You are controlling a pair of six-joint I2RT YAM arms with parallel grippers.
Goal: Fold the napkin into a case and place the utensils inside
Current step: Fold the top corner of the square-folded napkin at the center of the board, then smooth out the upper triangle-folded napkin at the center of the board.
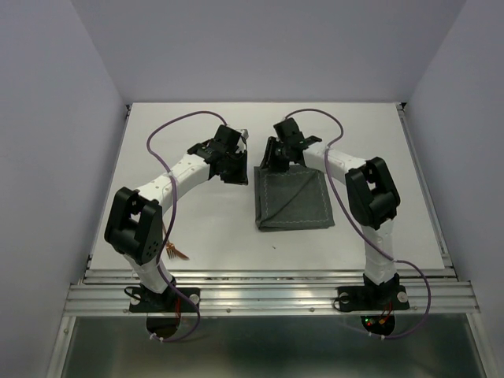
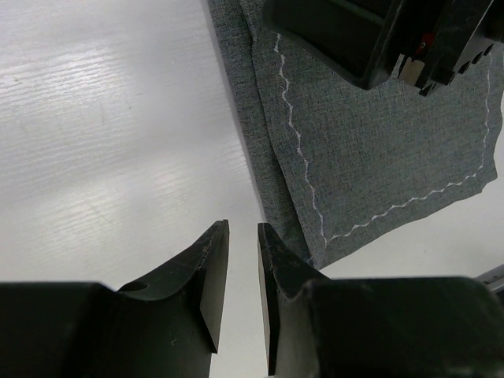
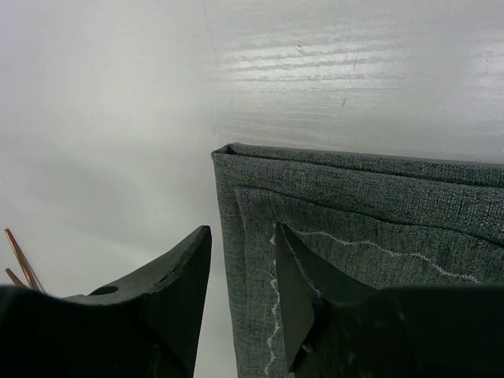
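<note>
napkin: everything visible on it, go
The napkin is grey-green woven cloth with white wavy stitching along its hems. It is folded into a flat, roughly square stack, and layered edges show at one corner. It lies on the white table, mid-surface, nearer the right arm. The right tool, jaws apart, straddles one edge from above; contact is unclear. The left tool sits beside it over bare table, apparently clear of it.

The right hand (image 3: 241, 232), dark fingers parted, straddles the left edge of a folded grey-green cloth napkin (image 3: 378, 205) with white zigzag stitching on a white tabletop (image 3: 118, 118). Thin copper-brown metal utensils (image 3: 19, 260) show at lower left.
</note>
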